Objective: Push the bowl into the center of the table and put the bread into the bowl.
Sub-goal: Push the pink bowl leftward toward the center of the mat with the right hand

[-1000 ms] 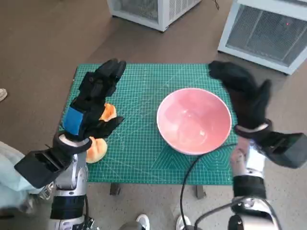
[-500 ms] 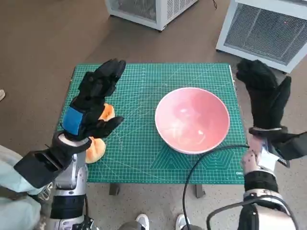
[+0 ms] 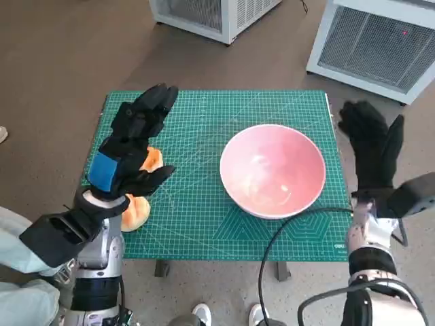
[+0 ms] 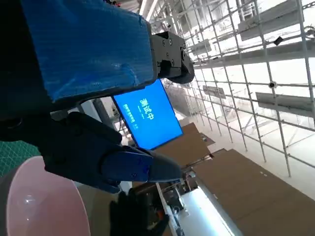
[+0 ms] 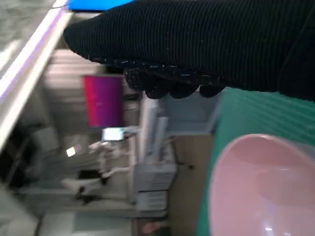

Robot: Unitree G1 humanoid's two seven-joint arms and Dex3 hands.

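Note:
The pink bowl [image 3: 273,170] stands empty on the green mat [image 3: 204,115], right of the middle; part of its rim shows in the left wrist view [image 4: 44,206] and in the right wrist view [image 5: 261,187]. Two pieces of orange bread lie near the mat's left edge, one [image 3: 153,159] half hidden under my left hand, the other [image 3: 136,212] nearer the front corner. My left hand [image 3: 133,141] hovers open above them, fingers spread. My right hand [image 3: 371,146] is raised open off the mat's right edge, apart from the bowl.
A black cable [image 3: 285,234] runs from the bowl's near side over the table's front edge. Two white grilled units [image 3: 370,41] stand on the floor behind the table. Someone's shoes [image 3: 204,314] show below the front edge, and pale clothing [image 3: 13,238] at lower left.
My right hand has pulled back from the bowl's far right side, moving right and off the mat. The bowl has stayed where it was. My left hand has stayed put.

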